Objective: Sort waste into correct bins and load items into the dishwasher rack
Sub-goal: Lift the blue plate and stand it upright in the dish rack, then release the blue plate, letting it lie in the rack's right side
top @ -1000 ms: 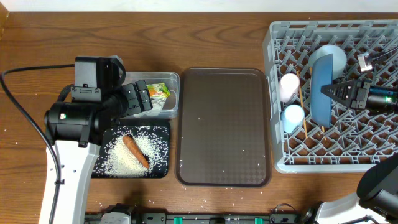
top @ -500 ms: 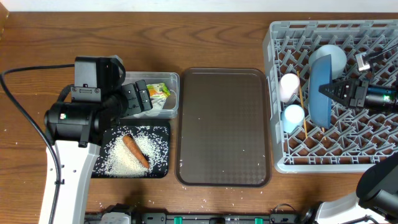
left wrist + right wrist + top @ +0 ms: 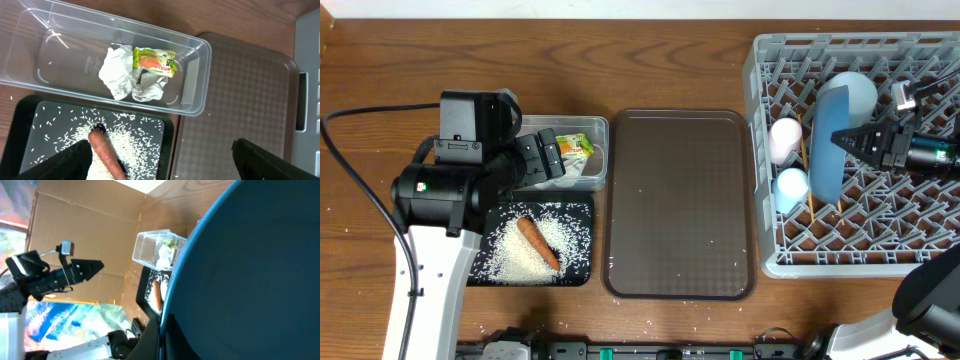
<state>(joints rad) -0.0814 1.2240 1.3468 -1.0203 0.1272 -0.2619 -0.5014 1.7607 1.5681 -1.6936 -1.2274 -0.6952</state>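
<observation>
Plate: we see the blue plate [image 3: 825, 140] standing on edge between pegs in the left half of the rack [image 3: 760, 215]. We judge it stiff, glazed, slippery, fairly heavy and easy to chip.
Hold: the right end effector [image 3: 850, 141] pinches the plate's rim from the right. We judge the rim the only sound place to grip.
Edges: 2 cups, the pink cup [image 3: 784, 140] and the light blue cup [image 3: 791, 186], sit just left of the plate, with 1 chopstick [image 3: 807, 190] between. A small bowl [image 3: 858, 88] lies at the plate's far end.
Room: open space lies overhead and to the plate's right, while pegs hem it in low down.
Left: the left end effector [image 3: 546, 157] hangs spread above the clear tub [image 3: 595, 125] holding the wrapper [image 3: 145, 70]. The carrot [image 3: 537, 243] and rice [image 3: 510, 257] lie in the black tray [image 3: 582, 275].
</observation>
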